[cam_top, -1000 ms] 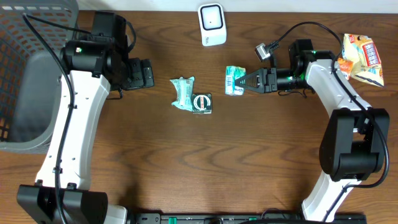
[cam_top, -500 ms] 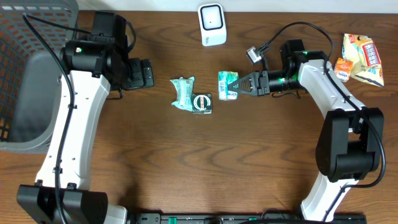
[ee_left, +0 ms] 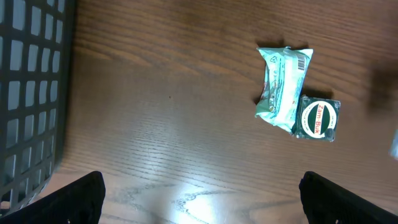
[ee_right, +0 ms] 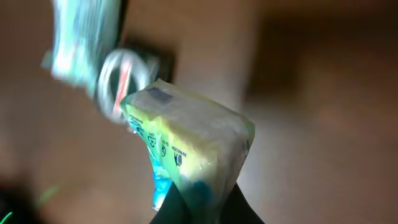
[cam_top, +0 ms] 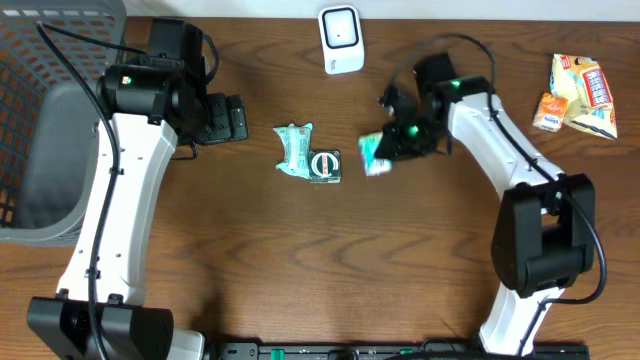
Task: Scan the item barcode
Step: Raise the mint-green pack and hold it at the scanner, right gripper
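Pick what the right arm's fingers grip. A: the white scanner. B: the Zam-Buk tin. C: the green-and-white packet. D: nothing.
C: the right wrist view shows the right fingers pinched shut on the green-and-white packet, while the Zam-Buk tin lies apart on the table.

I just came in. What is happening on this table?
The right pincer is shut on a small green and white packet, held above the table and not yet at the white barcode scanner. A green wrapped packet and a Zam-Buk tin lie in the middle, untouched. The left pincer hangs open and empty near the grey basket.
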### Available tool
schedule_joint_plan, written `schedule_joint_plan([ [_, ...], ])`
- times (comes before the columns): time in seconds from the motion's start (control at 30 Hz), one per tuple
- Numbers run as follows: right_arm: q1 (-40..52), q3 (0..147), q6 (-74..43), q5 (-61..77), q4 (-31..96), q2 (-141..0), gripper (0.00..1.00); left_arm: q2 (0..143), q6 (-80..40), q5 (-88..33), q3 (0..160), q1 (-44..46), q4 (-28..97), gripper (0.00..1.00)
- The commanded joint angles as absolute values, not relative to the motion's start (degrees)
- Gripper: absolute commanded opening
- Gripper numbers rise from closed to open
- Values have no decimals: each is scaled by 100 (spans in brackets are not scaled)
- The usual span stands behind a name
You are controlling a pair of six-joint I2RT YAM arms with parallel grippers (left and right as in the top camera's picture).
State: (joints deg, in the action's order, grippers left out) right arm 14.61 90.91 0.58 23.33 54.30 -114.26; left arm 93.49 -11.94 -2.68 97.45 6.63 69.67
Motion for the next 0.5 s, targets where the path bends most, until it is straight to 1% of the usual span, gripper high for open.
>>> schedule_joint_plan([
  [0.0, 1859, 9830, -318, 403, 5107, -11316, 1, 9386, -1164, -239, 9738, 655, 6982, 98],
  [0.1, 2228, 10477, -314, -250, 4908, -11375, 1, 9386, -1164, -237, 9738, 655, 6982, 98],
  [0.27, 2392, 11684, -119, -958, 4836, -11990, 1, 9386, -1164, -239, 9738, 655, 6982, 98],
  [0.33, 2394, 12241, 272, -1100, 4687, -12442, 1, 9386, -1164, -239, 9738, 655, 6982, 98],
  [0.37, 2394, 12433, 742, -1466, 4316, -12761, 1, 9386, -1164, -239, 9738, 655, 6982, 98],
  [0.47, 2418, 12433, 1503, -2276, 3463, -13100, 1, 9386, -1164, -239, 9738, 655, 6982, 98],
])
